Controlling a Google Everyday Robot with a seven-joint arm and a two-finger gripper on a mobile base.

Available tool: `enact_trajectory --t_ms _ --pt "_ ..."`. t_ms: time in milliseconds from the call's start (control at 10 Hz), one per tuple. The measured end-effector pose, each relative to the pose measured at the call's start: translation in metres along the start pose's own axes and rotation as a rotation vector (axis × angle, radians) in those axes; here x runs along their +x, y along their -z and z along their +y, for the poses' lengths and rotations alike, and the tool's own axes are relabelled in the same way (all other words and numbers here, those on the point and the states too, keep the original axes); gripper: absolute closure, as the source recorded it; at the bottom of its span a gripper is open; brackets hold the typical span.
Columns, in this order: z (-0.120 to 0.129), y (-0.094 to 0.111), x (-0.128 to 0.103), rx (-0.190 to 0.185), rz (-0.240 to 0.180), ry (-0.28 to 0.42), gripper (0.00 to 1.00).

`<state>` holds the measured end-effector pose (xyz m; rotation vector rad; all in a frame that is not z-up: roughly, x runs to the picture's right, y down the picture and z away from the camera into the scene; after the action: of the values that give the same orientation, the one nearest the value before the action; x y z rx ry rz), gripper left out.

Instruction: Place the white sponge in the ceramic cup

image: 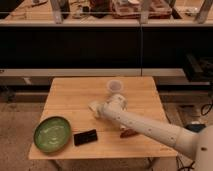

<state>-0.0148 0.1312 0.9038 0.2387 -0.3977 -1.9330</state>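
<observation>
The white sponge (93, 107) lies on the wooden table (70, 95) near its middle, a small off-white pad. My gripper (98, 108) is down on the sponge's right side and shut on it, with the sponge still at table height. The white arm (150, 128) reaches in from the lower right and hides part of the sponge. The ceramic cup (115, 86) stands upright behind the gripper, a short way toward the table's far edge, and looks empty.
A wide green bowl (52, 133) sits at the front left corner. A flat black object (85, 137) lies just right of it. A small reddish item (127, 132) shows under the arm. Dark shelving runs behind the table.
</observation>
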Motion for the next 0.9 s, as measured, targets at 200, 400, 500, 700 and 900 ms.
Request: enact_trajectory --t_ms 200,400,500,700,900 --pt "0.026 0.034 -0.013 0.028 0.072 -0.068 0.76" --pt "0.059 0.073 -0.026 0.056 0.163 -0.147 0.76" --pt "0.072 0.091 -0.034 0.064 0.194 -0.161 0.76" --pt "0.094 0.12 -0.051 0.064 0.219 -0.158 0.76" --pt "0.12 0.147 -0.063 0.038 0.234 -0.151 0.76"
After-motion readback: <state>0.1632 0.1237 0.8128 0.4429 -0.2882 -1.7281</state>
